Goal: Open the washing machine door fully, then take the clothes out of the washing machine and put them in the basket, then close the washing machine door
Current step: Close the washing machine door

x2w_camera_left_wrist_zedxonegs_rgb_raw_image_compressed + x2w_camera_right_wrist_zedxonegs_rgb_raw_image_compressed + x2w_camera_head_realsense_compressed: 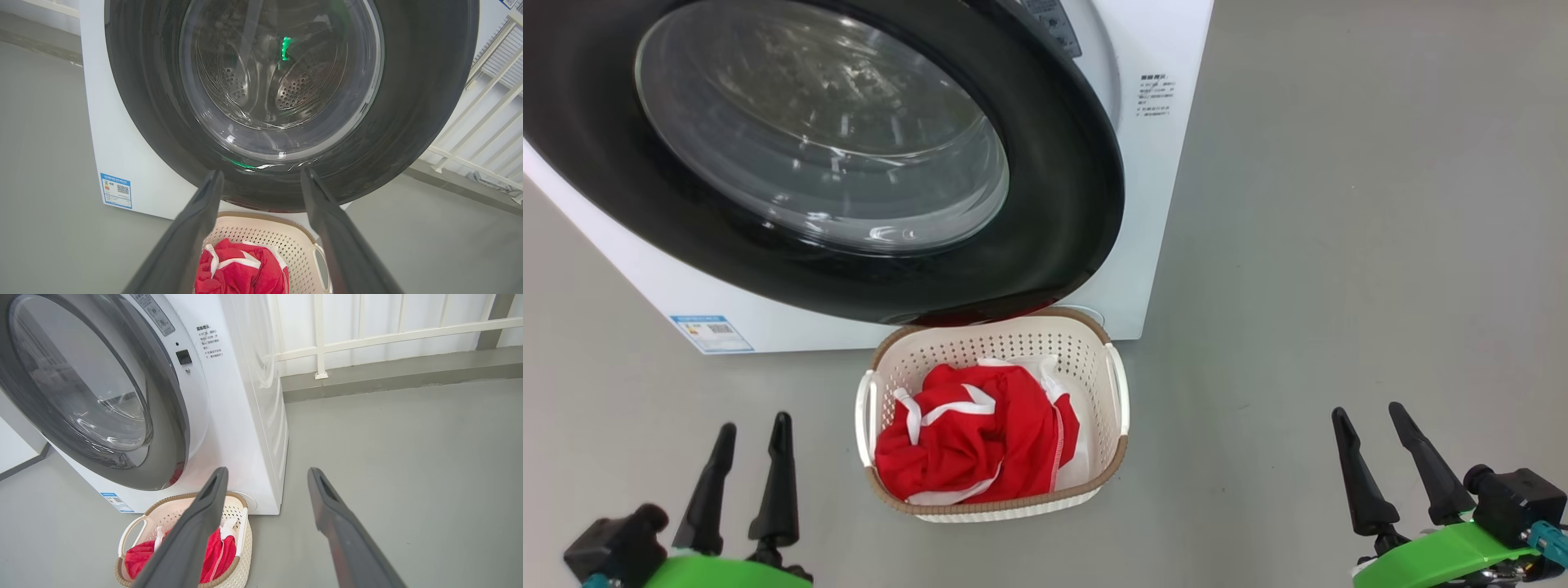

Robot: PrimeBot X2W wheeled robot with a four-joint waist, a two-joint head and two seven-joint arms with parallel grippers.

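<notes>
A robot's view down onto a grey floor [1339, 204], with a small cream basket [1013, 343] at the centre. The clothes [980, 441], bright red with thin white trim, lie heaped inside the basket, below its brown rim.

Directly behind the basket stands the white washing machine [1152, 204], and the basket's far rim sits close against its front. Above the basket's far rim hangs the washing machine door [825, 139], a wide glossy black ring around a bulging glass window. It is partly open, away from the machine's front. The right wrist view shows the latch slot uncovered, so it has not latched. Through the glass, the left wrist view shows a steel drum with no red in the visible part.

To the left of the basket and nearer the robot, the left claw [755, 422] has its two dark fingers spread apart and holds nothing. To the right of the basket, well apart from it, the right claw [1365, 408] is likewise spread and empty.

The clothes step looks done, and the door is what remains. The main risk is an unlatched door, which could drift back out over the basket. A closing push on the curved glass rather than the black frame could slip. A low reach from the left claw could knock the light basket aside.
</notes>
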